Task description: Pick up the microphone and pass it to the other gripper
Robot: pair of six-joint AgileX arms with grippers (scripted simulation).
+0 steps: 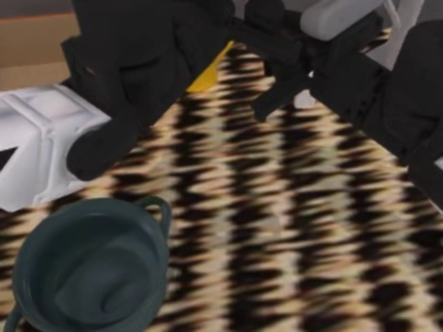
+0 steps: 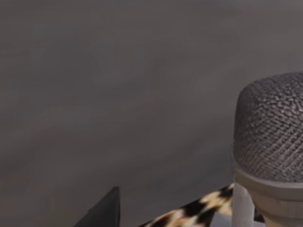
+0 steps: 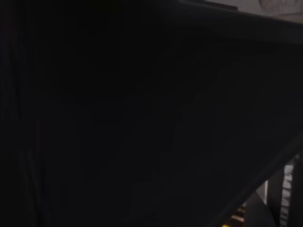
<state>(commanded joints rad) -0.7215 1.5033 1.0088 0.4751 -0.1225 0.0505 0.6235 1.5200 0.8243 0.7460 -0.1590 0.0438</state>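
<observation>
round grey mesh-headed microphone point(image 2: 272, 142) close before left tool, both tools' grip cannot be told, right wrist view dark, dark green two-handled basin point(image 1: 90, 266) on leopard-patterned bench point(image 1: 291, 228)

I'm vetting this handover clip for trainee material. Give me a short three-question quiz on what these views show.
1. True or false: the dark green two-handled basin sits at the left side of the striped tan-and-black table.
2. Which view shows the small microphone with round grey mesh head? A top, B left wrist, C right wrist.
3. Fill in: the right wrist view is ___.
Key: 1 true; 2 B; 3 dark.
</observation>
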